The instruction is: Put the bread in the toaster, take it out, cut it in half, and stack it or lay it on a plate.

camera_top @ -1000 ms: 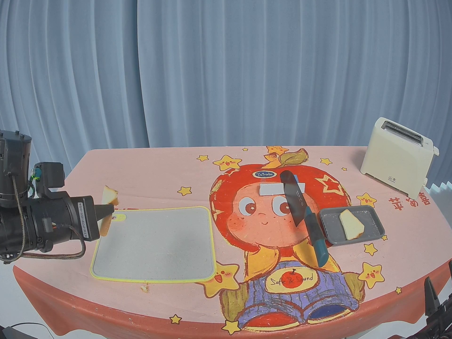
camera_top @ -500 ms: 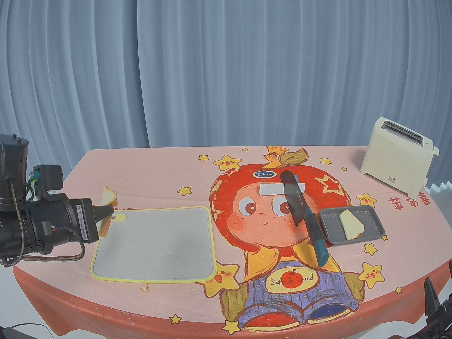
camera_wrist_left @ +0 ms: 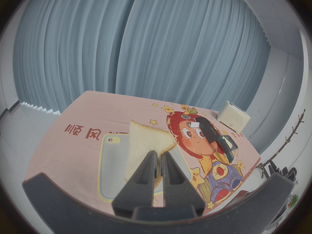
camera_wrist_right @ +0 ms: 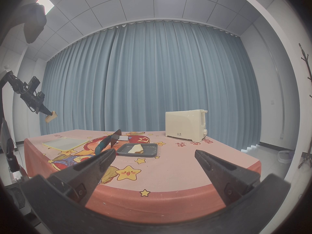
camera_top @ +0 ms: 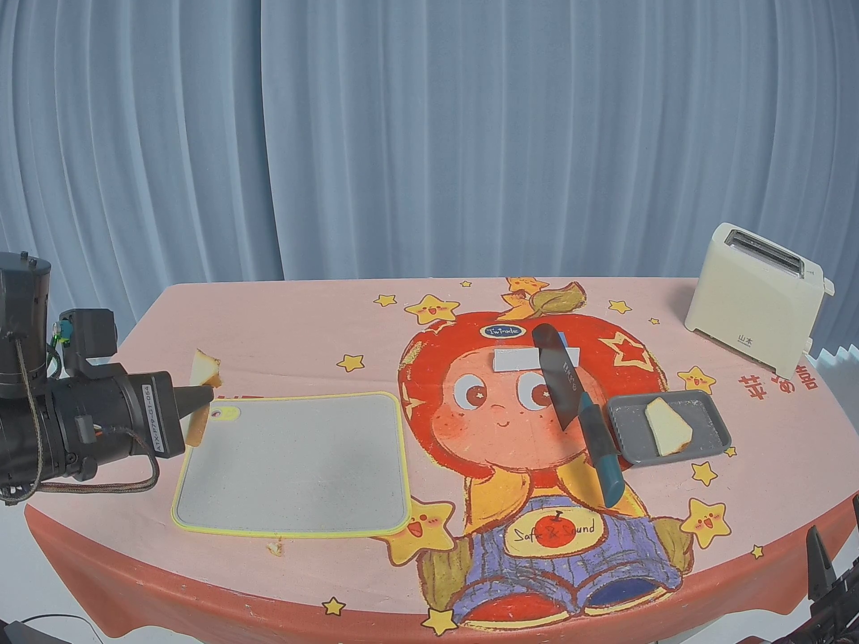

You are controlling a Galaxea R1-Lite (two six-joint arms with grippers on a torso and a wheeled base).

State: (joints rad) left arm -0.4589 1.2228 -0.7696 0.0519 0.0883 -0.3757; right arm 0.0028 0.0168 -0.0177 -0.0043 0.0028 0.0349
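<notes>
In the head view the left gripper (camera_top: 204, 393) pinches a pale triangular half-slice of bread (camera_top: 206, 370) clear above the grey cutting board (camera_top: 295, 462), likely bound for the grey rectangular plate (camera_top: 631, 427), while the left wrist view shows its jaws nearly shut on the slice and the right wrist view shows the right gripper (camera_wrist_right: 154, 152) gaping, empty.

test lab — wall-wide curtain (camera_wrist_right: 146, 75), panel ceiling (camera_wrist_right: 136, 4)

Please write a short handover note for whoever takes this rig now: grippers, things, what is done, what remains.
Left gripper: shut on a bread half, above the cutting board's left end.
Right gripper: open, low by the table's right edge.
The other bread half lies on the grey tray; knife beside it; toaster far right.
Done: bread cut, one half plated.
To do: bring the held half to the tray.
</notes>
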